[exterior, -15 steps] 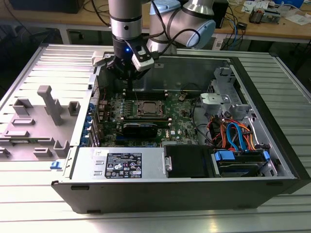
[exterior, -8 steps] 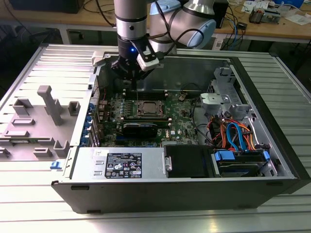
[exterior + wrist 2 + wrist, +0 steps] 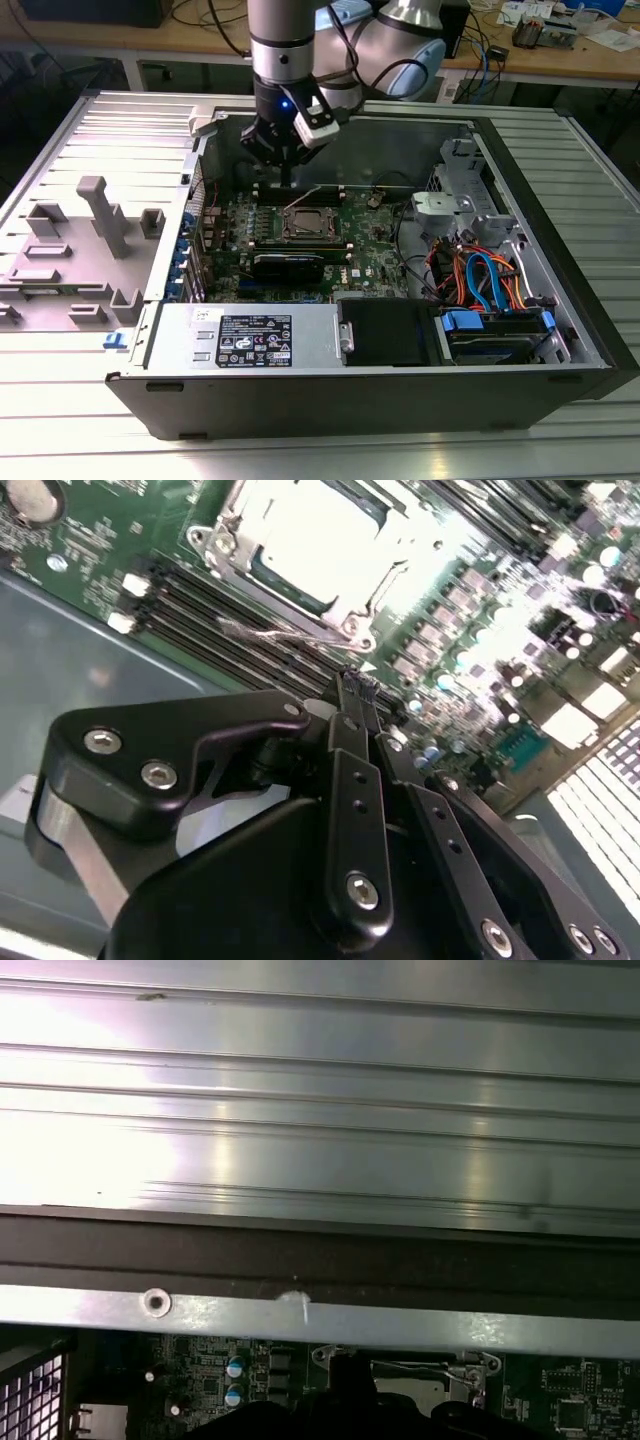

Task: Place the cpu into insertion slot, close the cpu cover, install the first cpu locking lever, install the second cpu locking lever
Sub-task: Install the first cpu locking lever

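Gripper (image 3: 286,182) positioned over the motherboard (image 3: 375,235), just beyond the far edge of the insertion slot (image 3: 305,222), fingers (image 3: 345,725) closed together, nothing gripped, cpu cover (image 3: 335,610) laid flat on the slot.

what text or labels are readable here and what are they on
White label on the metal box inside the computer case: print too small to read.
Circuit board markings in the second wrist view: blurred, unreadable.
No other text can be read.
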Controlling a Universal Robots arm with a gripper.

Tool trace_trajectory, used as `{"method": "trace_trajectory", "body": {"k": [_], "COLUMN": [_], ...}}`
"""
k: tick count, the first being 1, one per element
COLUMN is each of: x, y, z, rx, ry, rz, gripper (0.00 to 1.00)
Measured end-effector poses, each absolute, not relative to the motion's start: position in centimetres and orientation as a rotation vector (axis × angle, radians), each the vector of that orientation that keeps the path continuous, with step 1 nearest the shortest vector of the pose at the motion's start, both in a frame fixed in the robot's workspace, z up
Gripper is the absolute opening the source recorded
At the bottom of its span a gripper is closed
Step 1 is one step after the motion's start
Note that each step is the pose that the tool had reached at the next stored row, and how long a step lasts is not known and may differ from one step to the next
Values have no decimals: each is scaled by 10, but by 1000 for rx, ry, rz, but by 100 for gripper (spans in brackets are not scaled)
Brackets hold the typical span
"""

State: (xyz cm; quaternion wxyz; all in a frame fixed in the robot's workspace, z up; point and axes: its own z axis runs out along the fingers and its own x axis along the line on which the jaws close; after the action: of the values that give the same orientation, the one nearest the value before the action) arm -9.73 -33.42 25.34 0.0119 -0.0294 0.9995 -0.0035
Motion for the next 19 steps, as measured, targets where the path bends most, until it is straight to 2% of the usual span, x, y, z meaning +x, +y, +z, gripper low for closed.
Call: {"method": "trace_trajectory", "body": {"k": [19], "x": [-82], "y": [-334], "z": [237], "rx": [-91], "ry": [3114], "rz": [-12], "gripper": [11]}}
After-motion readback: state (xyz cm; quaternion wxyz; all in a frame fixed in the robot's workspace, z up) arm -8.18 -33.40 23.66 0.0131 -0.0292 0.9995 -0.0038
